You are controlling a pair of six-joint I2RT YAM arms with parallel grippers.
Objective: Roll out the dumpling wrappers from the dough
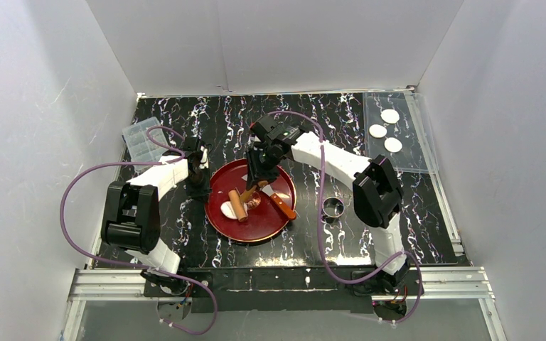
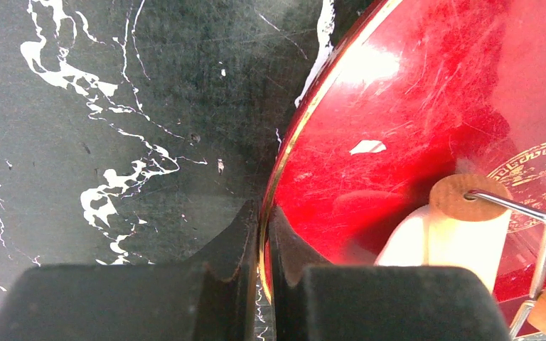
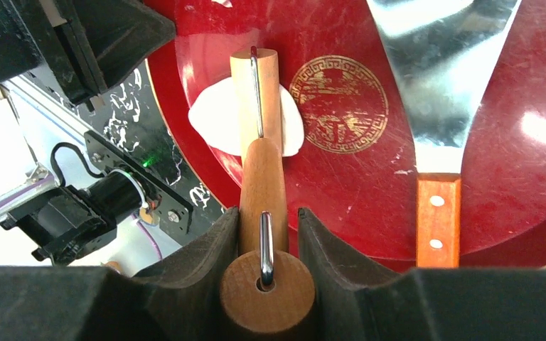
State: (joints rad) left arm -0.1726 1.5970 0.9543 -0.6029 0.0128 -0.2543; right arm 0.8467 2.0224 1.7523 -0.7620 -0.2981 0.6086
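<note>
- White panels walled in a black, white-veined tabletop (image 1: 185, 121), with both arms reaching to a round red plate (image 1: 256, 238) at its centre.
- The left gripper (image 1: 199, 186) stood at the plate's left edge; the left wrist view showed its jaws pinched tight on the gold-trimmed rim (image 2: 263, 213).
- The right gripper (image 1: 259, 177) came in from the far side of the plate; in its own wrist view (image 3: 266, 217), the fingers were closed around the wooden handle of a small rolling pin (image 3: 263, 185).
- The pin's roller (image 1: 238, 204), carried on a wire frame, lay across the dough (image 3: 210, 117), a flattened white oval showing on both sides of the roller.
- The dough (image 1: 227, 209) sat on the near-left part of the plate, just inside the rim.
- A metal spatula (image 1: 279, 202) with a wooden handle lay on the plate's right side, apart from the roller, its handle reaching over the rim.
- A small metal ring (image 1: 333, 207) stood on the tabletop just right of the plate.
- Three dumpling wrappers (image 1: 377, 131), round and white, lay apart from one another on a clear sheet (image 1: 412, 153) at the far right corner.
- A clear plastic box (image 1: 142, 138) sat at the far left of the tabletop.
</note>
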